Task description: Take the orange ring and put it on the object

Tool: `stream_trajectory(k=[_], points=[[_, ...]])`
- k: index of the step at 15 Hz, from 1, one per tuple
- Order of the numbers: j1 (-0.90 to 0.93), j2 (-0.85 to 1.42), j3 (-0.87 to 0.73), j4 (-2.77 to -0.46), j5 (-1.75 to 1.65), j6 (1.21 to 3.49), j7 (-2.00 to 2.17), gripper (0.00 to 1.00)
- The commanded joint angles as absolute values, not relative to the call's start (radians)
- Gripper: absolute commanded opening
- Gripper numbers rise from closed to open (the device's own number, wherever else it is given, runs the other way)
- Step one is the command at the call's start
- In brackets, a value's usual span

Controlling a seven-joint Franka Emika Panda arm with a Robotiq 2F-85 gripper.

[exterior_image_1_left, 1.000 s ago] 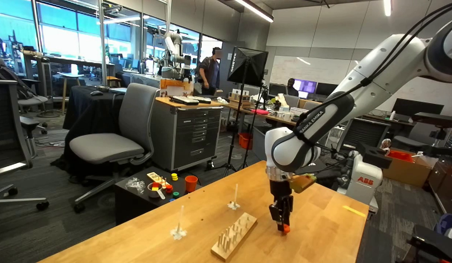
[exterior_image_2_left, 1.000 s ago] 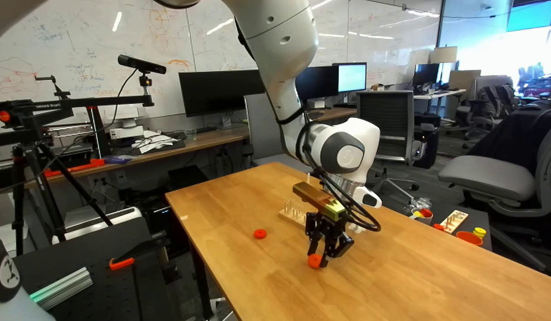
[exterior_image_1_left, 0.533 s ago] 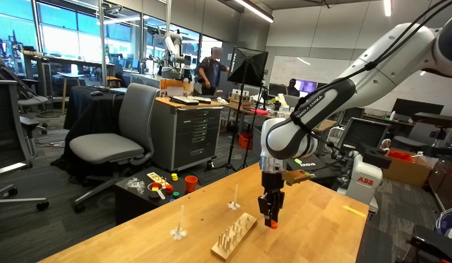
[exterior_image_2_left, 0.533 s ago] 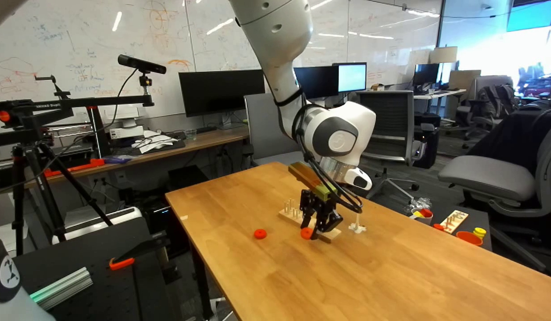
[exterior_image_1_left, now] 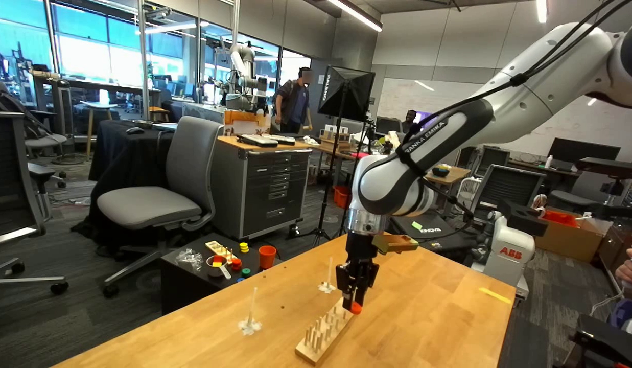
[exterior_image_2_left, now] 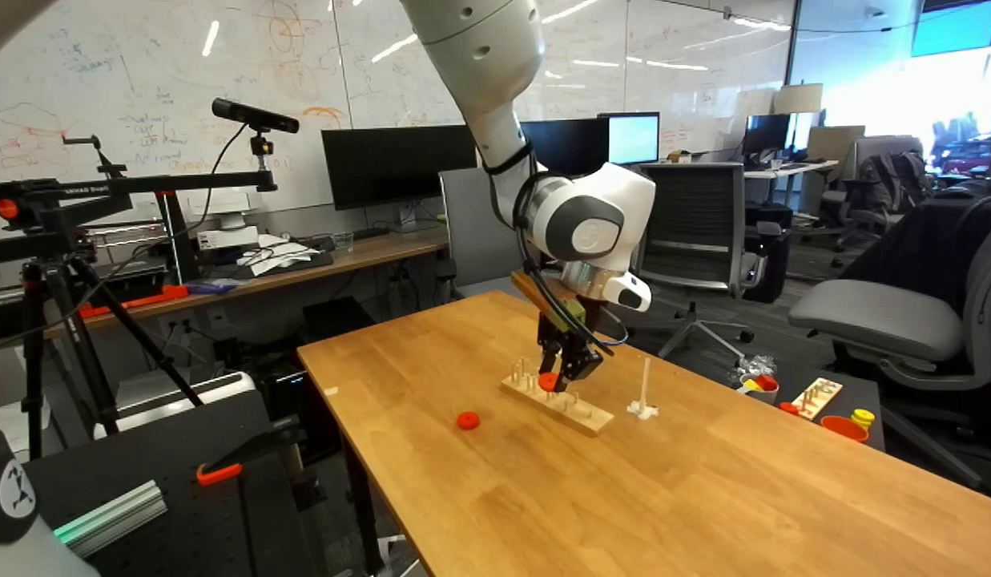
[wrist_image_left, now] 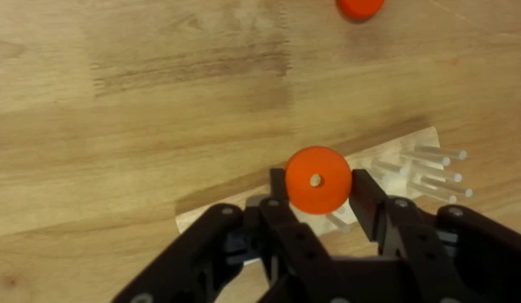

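Observation:
The orange ring (wrist_image_left: 318, 200) is pinched between the two black fingertips of my gripper (wrist_image_left: 316, 183) in the wrist view. It also shows at the fingertips in both exterior views (exterior_image_1_left: 356, 308) (exterior_image_2_left: 548, 382). The object, a long pale wooden block (exterior_image_1_left: 310, 352) with several upright pegs, lies below the gripper on the table. It also shows in an exterior view (exterior_image_2_left: 587, 421) and the wrist view (wrist_image_left: 380, 155). The ring is over the block's middle part. A pale round spot shows in the ring's hole; I cannot tell whether a peg passes through it.
A second orange ring (exterior_image_2_left: 468, 420) lies on the table (exterior_image_2_left: 703, 497) beside the block. Two thin upright stems (exterior_image_1_left: 252, 306) (exterior_image_1_left: 330, 273) stand on the block's other side. A low black table (exterior_image_1_left: 183, 286) with cups and small pieces stands beyond the table edge.
The gripper has carried the orange ring across the table to above the block, moving left in an exterior view. The block and the second orange ring have not moved.

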State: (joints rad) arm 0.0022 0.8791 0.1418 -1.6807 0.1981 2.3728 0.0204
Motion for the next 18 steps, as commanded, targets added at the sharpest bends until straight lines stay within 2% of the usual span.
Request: stream_trajectory(k=[1, 11, 18], points=[[0.045, 0.904, 0.129, -1.613, 0.220, 2.388, 0.099, 0.17], [0.088, 0.998, 0.065, -1.472, 0.204, 2.347, 0.265, 0.17], [0.076, 1.023, 0.068, -1.464, 0.204, 2.291, 0.258, 0.17]])
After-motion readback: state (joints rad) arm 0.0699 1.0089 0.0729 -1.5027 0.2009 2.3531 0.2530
